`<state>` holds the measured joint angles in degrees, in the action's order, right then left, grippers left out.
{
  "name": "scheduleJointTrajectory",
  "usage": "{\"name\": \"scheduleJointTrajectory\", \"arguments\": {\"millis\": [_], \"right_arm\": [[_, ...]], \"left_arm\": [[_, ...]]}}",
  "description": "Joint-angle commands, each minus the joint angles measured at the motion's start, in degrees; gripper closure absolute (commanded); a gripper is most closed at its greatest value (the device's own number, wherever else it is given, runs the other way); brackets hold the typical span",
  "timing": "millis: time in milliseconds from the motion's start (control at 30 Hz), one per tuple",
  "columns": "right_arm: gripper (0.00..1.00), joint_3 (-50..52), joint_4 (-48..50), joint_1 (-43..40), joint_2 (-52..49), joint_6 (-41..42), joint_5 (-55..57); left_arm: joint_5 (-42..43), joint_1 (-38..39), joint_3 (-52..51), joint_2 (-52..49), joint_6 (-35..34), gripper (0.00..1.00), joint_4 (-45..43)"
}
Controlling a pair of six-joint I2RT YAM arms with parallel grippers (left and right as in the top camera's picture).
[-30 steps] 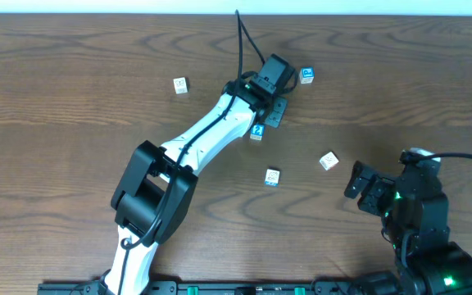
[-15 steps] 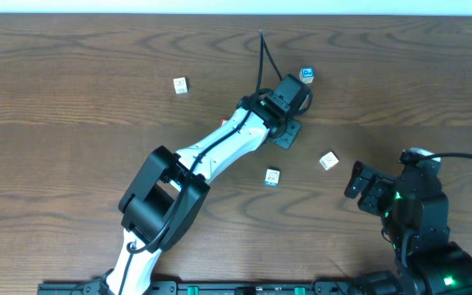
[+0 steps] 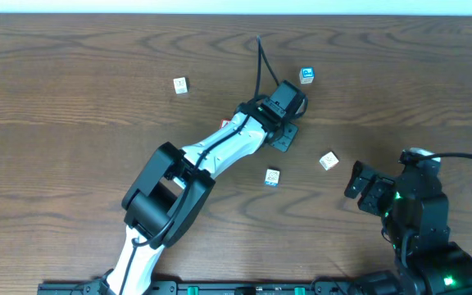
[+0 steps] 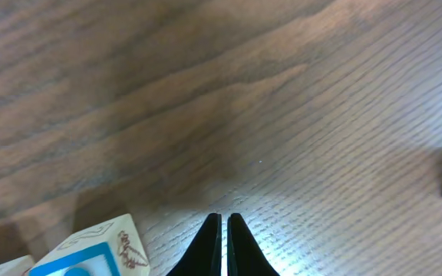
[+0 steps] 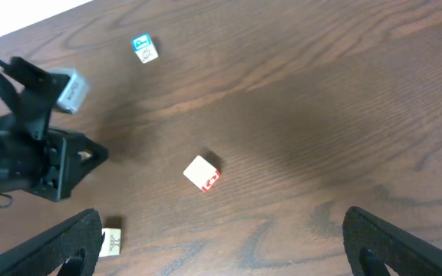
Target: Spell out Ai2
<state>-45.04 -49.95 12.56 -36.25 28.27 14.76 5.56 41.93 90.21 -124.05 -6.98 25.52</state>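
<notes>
Though its top is pale, the cube point(image 5: 202, 172) — wooden — shows red.

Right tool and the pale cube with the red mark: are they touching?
Apart. The right wrist view shows the pale cube with the red mark lying ahead of the open right tool, with bare wood all round it.

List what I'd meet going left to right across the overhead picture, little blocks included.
Pale cube → cube with a blue edge → blue-faced cube → cube with a red mark → right arm. The left arm stretches across several of these, so it is left out.
</notes>
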Motion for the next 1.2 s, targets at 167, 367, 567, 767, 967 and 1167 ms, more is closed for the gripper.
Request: {"name": "scheduleJointTrajectory", "arguments": {"millis": [167,367,567,767,967,1167], "right_arm": [[0.01,0.3,0.0,-0.9,0.2,0.9,0.2],[0.01,0.3,0.0,-0.9,0.2,0.9,0.2],[0.01,0.3,0.0,-0.9,0.2,0.9,0.2],[0.01,0.3,0.0,-0.9,0.2,0.8,0.2],[0.01,0.3,0.0,-0.9,0.2,0.8,0.2],[0.01,0.3,0.0,-0.9,0.2,0.9,0.2]], "left_arm": [[-2.8,-1.7,-0.2,-1.1,1.2,0.94,-0.4],[-4.8,-1.9,-0.2,-1.1,1.2,0.94,-0.4],[-7.3,-1.9,-0.2,-1.1,1.2,0.94,-0.3],[-7.5,-1.9,-0.2,-1.1,1.2,0.94,-0.2],[-7.7,-1.9,-0.2,-1.1,1.2,0.94,-0.2],[-9.2,-1.9,-0.2,-1.1,1.2,0.94,0.0]]}}
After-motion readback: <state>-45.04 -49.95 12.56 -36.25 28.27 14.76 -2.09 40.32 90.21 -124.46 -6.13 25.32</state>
